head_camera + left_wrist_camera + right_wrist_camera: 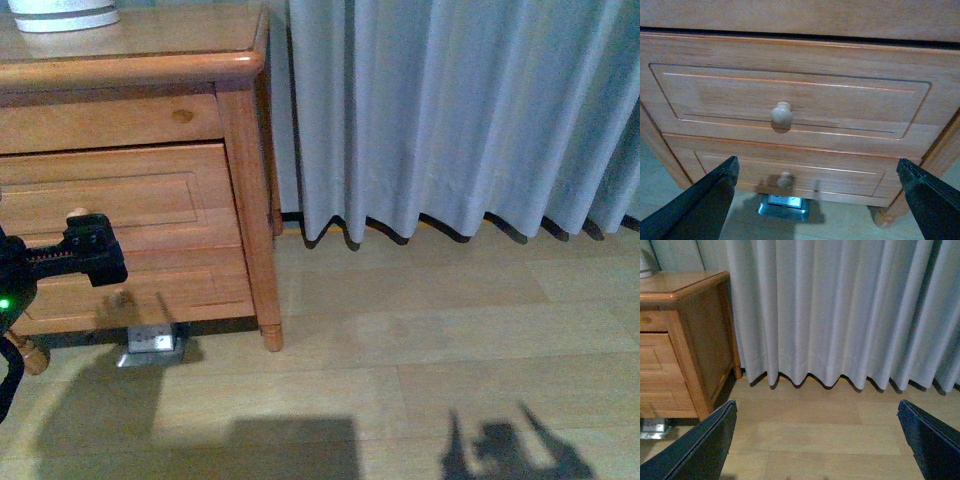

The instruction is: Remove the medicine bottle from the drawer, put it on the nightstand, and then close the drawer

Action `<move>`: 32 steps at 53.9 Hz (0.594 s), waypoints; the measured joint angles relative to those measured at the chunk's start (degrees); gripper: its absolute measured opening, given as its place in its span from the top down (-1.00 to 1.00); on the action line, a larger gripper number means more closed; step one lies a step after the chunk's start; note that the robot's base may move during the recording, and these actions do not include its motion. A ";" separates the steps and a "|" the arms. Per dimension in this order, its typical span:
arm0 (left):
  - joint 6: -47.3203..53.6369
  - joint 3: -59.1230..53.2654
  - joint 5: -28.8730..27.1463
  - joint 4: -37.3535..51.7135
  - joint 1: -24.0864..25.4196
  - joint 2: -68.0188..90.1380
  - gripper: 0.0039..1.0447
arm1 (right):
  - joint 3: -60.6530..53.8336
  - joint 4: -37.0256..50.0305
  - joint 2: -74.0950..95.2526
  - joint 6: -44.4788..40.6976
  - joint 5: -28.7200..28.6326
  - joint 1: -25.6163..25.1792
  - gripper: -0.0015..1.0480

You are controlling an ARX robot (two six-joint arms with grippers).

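The honey wood nightstand (150, 50) stands at the left; its side also shows in the right wrist view (700, 340). Its upper drawer (150, 200) looks shut, with a round knob (782, 114) in the recessed panel (850, 100). The medicine bottle is hidden. My left gripper (92, 245) is open and empty just in front of the drawer front, close to the knob; in its wrist view (816, 162) the knob lies ahead between the spread fingers. My right gripper (816, 407) is open and empty over the wooden floor, facing the curtain; it is out of the front view.
The lower drawer (790, 170) has a small knob (785, 179). A metal bracket (150, 343) lies on the floor under the nightstand. A large white device (60, 12) stands on the top. A pale curtain (450, 110) hangs to the right.
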 joint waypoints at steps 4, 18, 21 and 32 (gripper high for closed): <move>1.31 2.36 0.17 0.31 0.72 2.51 -0.87 | 0.00 0.00 0.00 0.00 0.00 0.00 -0.87; 5.35 9.53 0.96 0.46 1.62 8.24 -0.87 | 0.00 0.00 0.00 0.02 0.00 0.00 -0.87; 6.05 10.86 1.31 0.42 1.62 8.74 -0.87 | 0.00 0.00 0.00 0.00 0.00 0.00 -0.87; 7.58 14.69 1.79 -0.94 1.31 8.85 -0.87 | 0.00 0.00 0.00 0.00 0.00 0.00 -0.87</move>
